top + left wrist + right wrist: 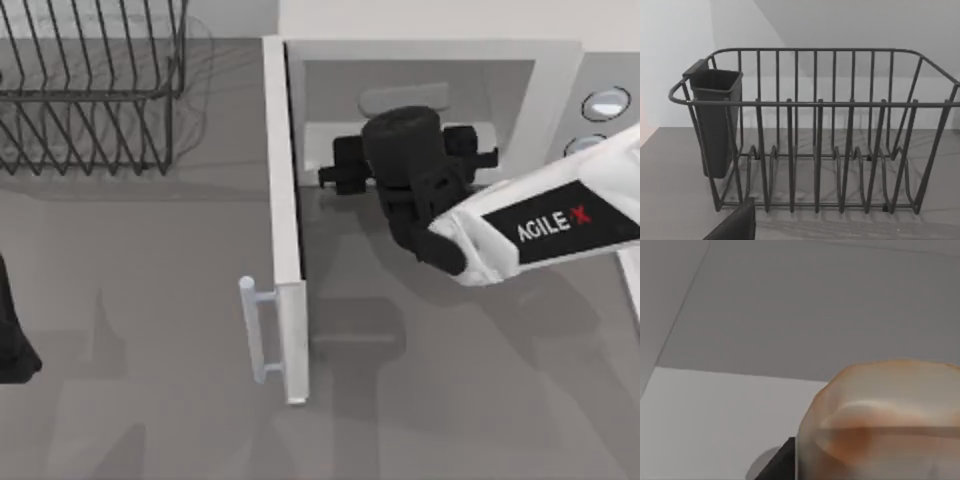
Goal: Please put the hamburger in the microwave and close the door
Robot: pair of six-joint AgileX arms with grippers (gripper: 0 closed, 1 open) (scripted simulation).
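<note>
The white microwave [560,62] stands at the back right. Its door [286,220] is swung wide open toward the front, with the bar handle [258,330] on its left face. My right gripper [405,150] reaches into the mouth of the cavity, pointing at the back wall. In the right wrist view the hamburger [880,415] sits very close, cream with orange patches, pressed against one dark finger [777,462]. The gripper appears shut on it, just above the pale cavity floor. My left gripper [12,335] is parked at the table's left edge.
A dark wire dish rack [90,90] stands at the back left, and the left wrist view faces this dish rack [815,125] with a dark cup [715,120] hung on its end. Two round knobs [605,103] sit on the microwave's right panel. Grey table lies in front.
</note>
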